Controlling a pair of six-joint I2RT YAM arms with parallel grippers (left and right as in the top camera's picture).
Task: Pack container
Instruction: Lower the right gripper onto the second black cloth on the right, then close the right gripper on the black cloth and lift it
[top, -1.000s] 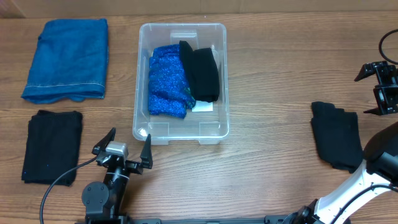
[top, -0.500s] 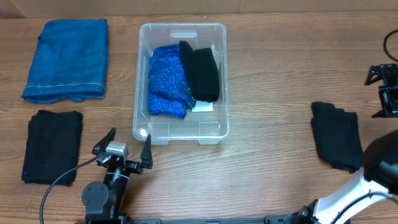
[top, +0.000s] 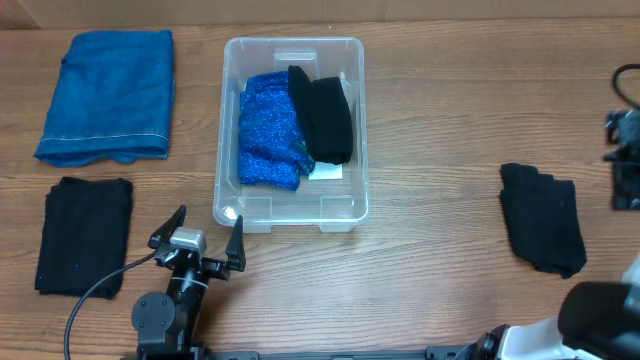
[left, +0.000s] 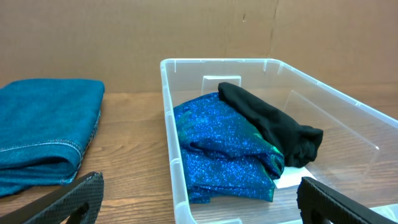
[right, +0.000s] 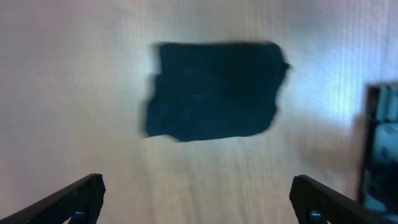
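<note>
**Limp cloth, light bin: where packing could slip**

The clear rectangular plastic container (top: 293, 212) sits mid-way along the wood-grain counter (top: 440, 120). It holds a crumpled sparkly blue fabric (top: 268, 140) with a soft black knit cloth (top: 325, 118) beside it.

Both end effectors are spread wide and empty. The left end effector (top: 210, 217) is just before the container's near wall. The right end effector (right: 196, 193) hangs above a flat, floppy black cloth (right: 214, 90), well apart from the container.

A shallow pinch there would likely lift one layer and let the cloth unfold. The smooth, light container could skid if nudged.

A folded blue denim-like cloth (top: 105, 95) and a folded black cloth (top: 83, 235) lie at left.
</note>
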